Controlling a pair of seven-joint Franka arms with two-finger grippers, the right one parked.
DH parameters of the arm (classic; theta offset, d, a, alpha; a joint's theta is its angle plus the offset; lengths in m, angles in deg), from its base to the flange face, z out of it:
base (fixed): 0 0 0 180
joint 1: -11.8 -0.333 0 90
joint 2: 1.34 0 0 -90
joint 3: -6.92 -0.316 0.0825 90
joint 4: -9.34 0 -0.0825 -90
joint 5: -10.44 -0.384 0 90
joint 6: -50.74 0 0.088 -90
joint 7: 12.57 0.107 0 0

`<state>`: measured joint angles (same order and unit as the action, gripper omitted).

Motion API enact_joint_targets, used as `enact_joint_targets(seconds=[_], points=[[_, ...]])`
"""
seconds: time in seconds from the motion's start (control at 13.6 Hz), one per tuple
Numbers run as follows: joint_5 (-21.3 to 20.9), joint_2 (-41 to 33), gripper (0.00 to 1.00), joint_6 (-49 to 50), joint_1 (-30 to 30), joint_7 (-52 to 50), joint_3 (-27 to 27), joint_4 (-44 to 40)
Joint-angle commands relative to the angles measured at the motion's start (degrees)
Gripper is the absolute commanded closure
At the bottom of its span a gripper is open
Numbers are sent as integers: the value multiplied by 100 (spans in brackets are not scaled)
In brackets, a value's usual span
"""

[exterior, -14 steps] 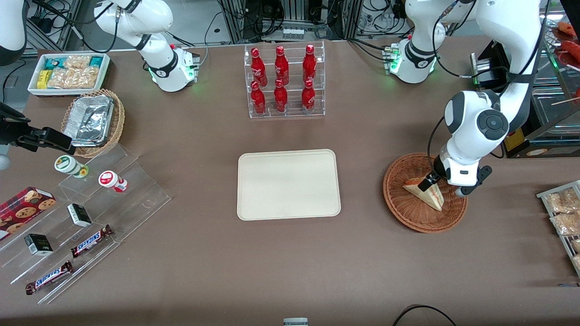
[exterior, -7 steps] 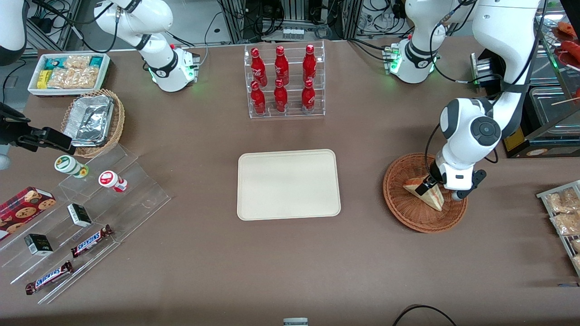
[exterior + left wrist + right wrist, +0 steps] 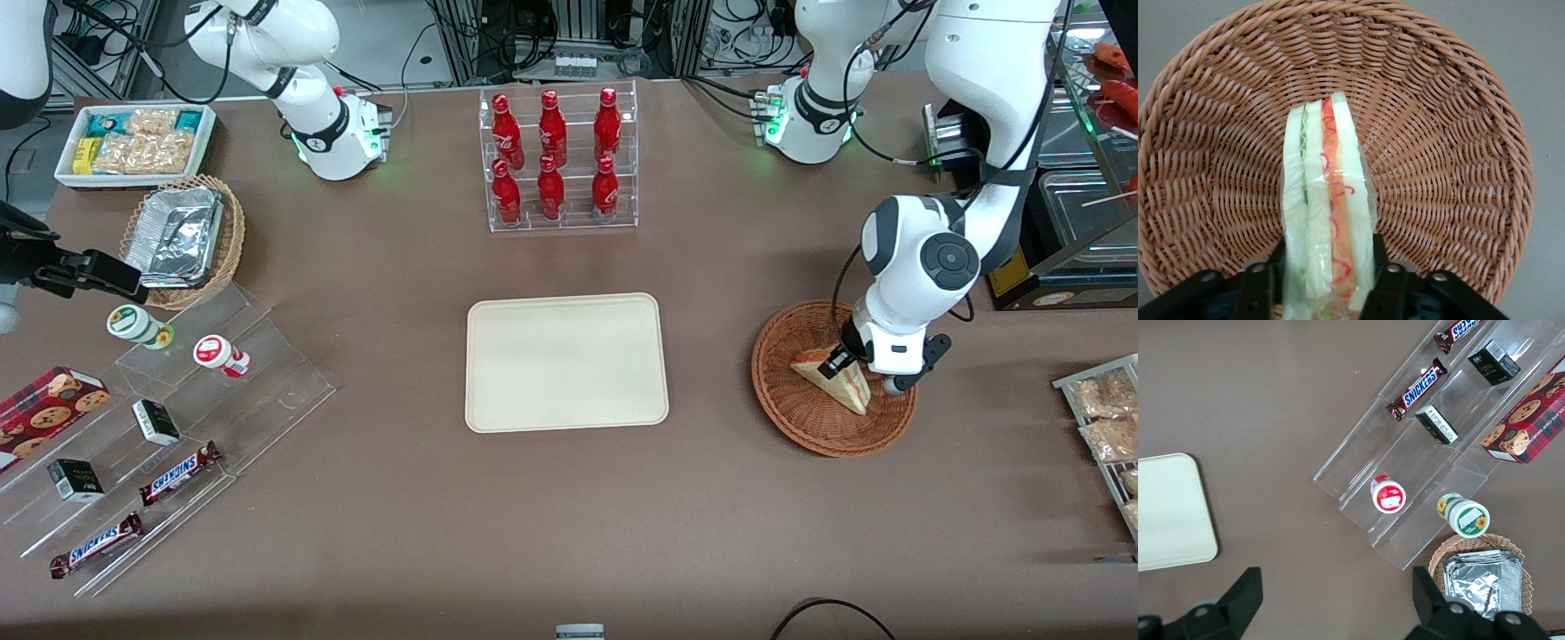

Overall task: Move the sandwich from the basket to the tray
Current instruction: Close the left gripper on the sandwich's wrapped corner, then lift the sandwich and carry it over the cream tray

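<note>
Sandwich (image 3: 1328, 213) stands on edge in the basket (image 3: 1458, 133), my tool (image 3: 1328, 277) straddling its wide end, fingers not clearly clamped; tray (image 3: 566, 362) lies toward the counter's middle.

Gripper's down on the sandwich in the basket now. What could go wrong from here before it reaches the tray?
1. The gripper has a finger on each bread face of the sandwich, near one end only. The long unsupported wedge may droop or slip in its clear wrap once lifted.
2. The sandwich is soft; squeezing may crush the bread.
3. The sandwich lies low in the basket, so a sideways move toward the tray before enough lift might catch the raised rim and drag the basket.
</note>
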<state>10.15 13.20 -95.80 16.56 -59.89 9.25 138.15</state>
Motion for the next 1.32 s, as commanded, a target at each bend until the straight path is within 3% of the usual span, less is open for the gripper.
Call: enact_joint_targets(seconds=[0.0,0.22,0.59,0.88,1.25], points=[[-15,-4,89,-68,16,-41,-4,-49],[-59,-109,89,325,25,-23,-4,-258],[-103,-566,89,2292,165,30,83,-1268],[-86,-514,88,3480,779,21,110,-2445],[-59,161,88,3571,1956,-58,119,-3430]])
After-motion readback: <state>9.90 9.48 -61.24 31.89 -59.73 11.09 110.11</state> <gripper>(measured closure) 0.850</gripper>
